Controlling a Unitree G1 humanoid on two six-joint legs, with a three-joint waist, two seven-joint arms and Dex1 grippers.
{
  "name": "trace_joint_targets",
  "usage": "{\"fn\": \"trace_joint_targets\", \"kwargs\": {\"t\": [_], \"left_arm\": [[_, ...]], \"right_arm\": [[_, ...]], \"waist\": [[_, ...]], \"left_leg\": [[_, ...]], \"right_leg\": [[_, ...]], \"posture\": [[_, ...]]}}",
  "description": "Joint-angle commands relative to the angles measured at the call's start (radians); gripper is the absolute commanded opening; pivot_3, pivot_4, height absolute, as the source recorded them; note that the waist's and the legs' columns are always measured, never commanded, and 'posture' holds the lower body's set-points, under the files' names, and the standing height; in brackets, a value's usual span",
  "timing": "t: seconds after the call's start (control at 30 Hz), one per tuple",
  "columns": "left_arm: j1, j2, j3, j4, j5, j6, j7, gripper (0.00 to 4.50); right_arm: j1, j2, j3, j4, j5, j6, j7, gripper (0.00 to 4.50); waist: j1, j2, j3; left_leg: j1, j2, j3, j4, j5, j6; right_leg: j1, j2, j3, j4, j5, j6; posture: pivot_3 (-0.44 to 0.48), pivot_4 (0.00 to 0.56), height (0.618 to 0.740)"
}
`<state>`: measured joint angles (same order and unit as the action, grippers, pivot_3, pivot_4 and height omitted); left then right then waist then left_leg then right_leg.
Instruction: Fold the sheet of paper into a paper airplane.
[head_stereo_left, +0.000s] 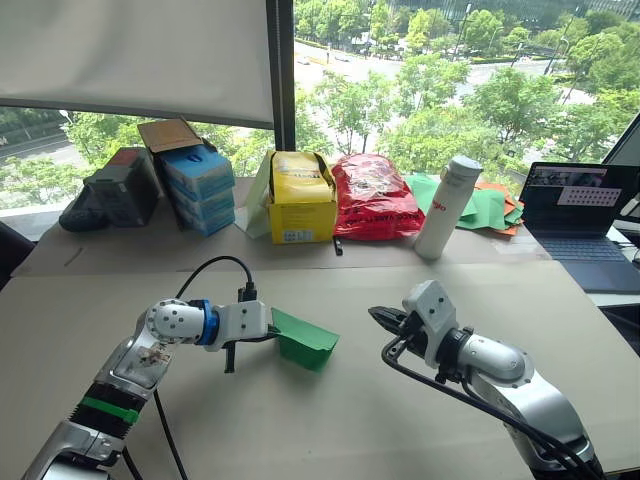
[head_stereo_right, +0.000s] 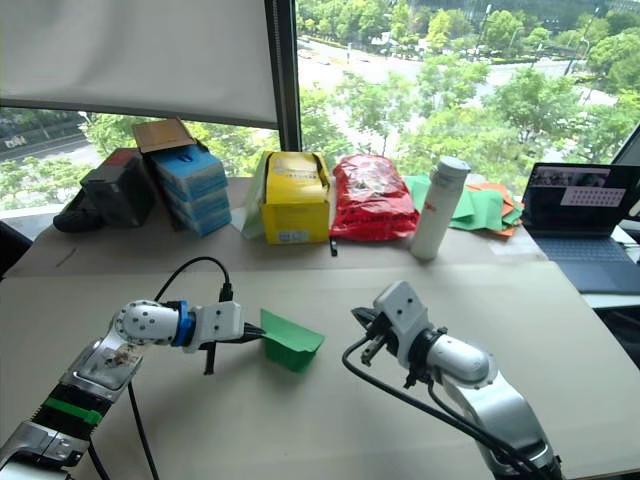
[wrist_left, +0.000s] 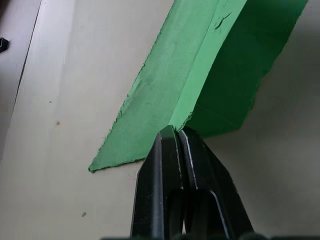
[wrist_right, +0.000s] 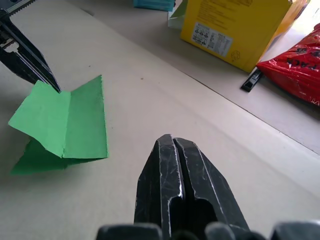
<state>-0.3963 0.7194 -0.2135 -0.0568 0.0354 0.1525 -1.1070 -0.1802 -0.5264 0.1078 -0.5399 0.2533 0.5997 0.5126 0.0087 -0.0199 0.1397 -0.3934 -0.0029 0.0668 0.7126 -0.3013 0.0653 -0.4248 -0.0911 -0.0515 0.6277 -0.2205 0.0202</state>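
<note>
A tan table by a window, with clutter along its far edge. From left to right: a dark bag, a stack of blue boxes, a yellow carton, a red plastic bag, a white bottle, a pile of green and orange sheets, and an open laptop

On the near left, the left gripper reaches sideways across the table, its two black fingers pinched tight on the ridge of the sheet of paper. The bright green sheet is partly folded, with a raised crease and flaps sloping down on both sides like a low tent, resting on the table between the two arms.

To the right, the right gripper hovers near the paper without touching it, fingers pressed together and holding nothing.

The fold appears to be in a middle stage: a crease is made, but no narrow pointed wedge yet. The next move likely calls for the right gripper to take hold of the paper as the left one lets go
</note>
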Motion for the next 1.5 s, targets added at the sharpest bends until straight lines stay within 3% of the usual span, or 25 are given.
{"fn": "trace_joint_targets", "kwargs": {"t": [0.03, 0.17, 0.23, 0.27, 0.37, 0.5, 0.53, 0.67, 0.7, 0.9, 1.0, 1.33, 1.5], "left_arm": [[0.047, -0.005, 0.007, -0.184, -0.004, 0.251, 0.056, 0.07], [0.065, -0.035, -0.018, -0.189, 0.018, 0.355, 0.120, 0.07], [0.068, -0.042, -0.024, -0.171, 0.017, 0.347, 0.135, 0.61], [0.070, -0.046, -0.023, -0.163, 0.011, 0.343, 0.140, 0.80], [0.100, -0.032, -0.018, -0.167, -0.010, 0.313, 0.132, 1.94], [0.146, -0.005, 0.063, -0.168, -0.099, 0.274, 0.087, 3.28], [0.156, 0.004, 0.087, -0.156, -0.123, 0.248, 0.072, 3.40], [0.191, 0.066, 0.162, -0.065, -0.187, 0.171, 0.005, 3.47], [0.197, 0.078, 0.180, -0.030, -0.200, 0.140, -0.011, 3.47], [0.182, 0.077, 0.218, 0.043, -0.237, 0.111, -0.012, 3.47], [0.193, 0.078, 0.223, -0.002, -0.261, 0.146, -0.005, 3.47], [0.169, 0.080, 0.222, -0.148, -0.319, 0.312, 0.058, 3.47], [0.141, 0.078, 0.231, -0.194, -0.368, 0.395, 0.077, 3.47]], "right_arm": [[-0.008, -0.008, 0.022, -0.025, -0.029, -0.056, 0.016, 0.00], [-0.014, -0.023, 0.071, -0.010, -0.055, -0.078, 0.057, 0.00], [-0.011, -0.023, 0.076, -0.001, -0.061, -0.090, 0.065, 0.00], [-0.011, -0.022, 0.077, 0.003, -0.062, -0.093, 0.068, 0.29], [-0.005, -0.020, 0.070, 0.003, -0.037, -0.092, 0.095, 1.30], [0.020, -0.056, 0.095, -0.046, -0.010, -0.114, 0.183, 2.70], [0.024, -0.065, 0.115, -0.053, -0.024, -0.129, 0.198, 2.84], [0.014, -0.049, 0.207, -0.024, -0.119, -0.227, 0.195, 4.38], [0.002, -0.029, 0.236, -0.001, -0.147, -0.257, 0.184, 4.47], [-0.039, 0.053, 0.307, 0.199, -0.303, -0.441, 0.107, 4.47], [-0.052, 0.065, 0.309, 0.264, -0.355, -0.513, 0.082, 3.74], [-0.057, 0.088, 0.311, 0.336, -0.372, -0.625, 0.116, 0.16], [-0.082, 0.076, 0.323, 0.368, -0.368, -0.710, 0.184, 0.03]], "waist": [[0.001, 0.000, 0.000], [0.002, 0.000, 0.000], [0.003, 0.000, 0.000], [0.003, 0.000, 0.000], [0.003, 0.000, 0.000], [0.001, 0.000, 0.000], [0.001, 0.000, 0.000], [0.000, 0.000, 0.000], [-0.001, 0.000, 0.000], [0.003, 0.000, 0.000], [0.003, 0.000, 0.000], [-0.003, 0.000, 0.000], [-0.003, 0.000, 0.000]], "left_leg": [[0.000, 0.000, 0.000, 0.000, 0.000, 0.000], [0.002, 0.000, 0.000, 0.000, 0.000, 0.000], [0.002, 0.000, 0.000, 0.000, 0.000, 0.000], [0.003, 0.000, 0.000, 0.000, 0.000, 0.000], [0.004, 0.000, 0.000, 0.000, 0.000, 0.001], [0.004, 0.000, 0.000, -0.001, 0.000, 0.000], [0.004, 0.000, 0.000, -0.001, 0.000, 0.001], [0.004, 0.001, 0.000, -0.001, 0.000, 0.000], [0.005, 0.001, 0.000, -0.001, 0.000, 0.000], [0.005, 0.000, 0.000, 0.000, 0.001, -0.003], [0.004, -0.001, 0.001, 0.000, 0.003, -0.005], [0.005, 0.000, 0.002, -0.001, 0.004, -0.007], [0.005, 0.000, 0.002, 0.000, 0.003, -0.006]], "right_leg": [[0.000, 0.000, 0.000, 0.000, 0.000, 0.000], [0.001, 0.001, 0.001, 0.000, 0.000, 0.000], [0.001, 0.001, 0.002, 0.001, 0.000, 0.000], [0.001, 0.001, 0.002, 0.001, 0.000, 0.000], [0.002, 0.000, 0.003, 0.001, 0.000, 0.000], [0.001, 0.000, 0.004, 0.001, 0.000, -0.001], [0.001, -0.001, 0.004, 0.001, 0.000, -0.001], [0.001, -0.001, 0.004, 0.001, -0.001, -0.001], [0.000, -0.001, 0.004, 0.002, -0.001, -0.002], [0.001, -0.001, 0.002, 0.002, -0.001, -0.002], [0.001, -0.002, 0.003, 0.001, 0.000, -0.001], [0.001, 0.000, 0.005, 0.002, 0.000, -0.001], [0.001, 0.000, 0.005, 0.002, 0.000, -0.001]], "posture": [[0.000, 0.150, 0.740], [0.000, 0.150, 0.740], [0.000, 0.150, 0.740], [0.000, 0.150, 0.740], [0.000, 0.150, 0.740], [0.000, 0.150, 0.740], [0.000, 0.150, 0.740], [0.000, 0.150, 0.740], [0.000, 0.150, 0.740], [0.000, 0.150, 0.740], [0.000, 0.150, 0.740], [0.000, 0.150, 0.740], [0.000, 0.150, 0.740]]}}
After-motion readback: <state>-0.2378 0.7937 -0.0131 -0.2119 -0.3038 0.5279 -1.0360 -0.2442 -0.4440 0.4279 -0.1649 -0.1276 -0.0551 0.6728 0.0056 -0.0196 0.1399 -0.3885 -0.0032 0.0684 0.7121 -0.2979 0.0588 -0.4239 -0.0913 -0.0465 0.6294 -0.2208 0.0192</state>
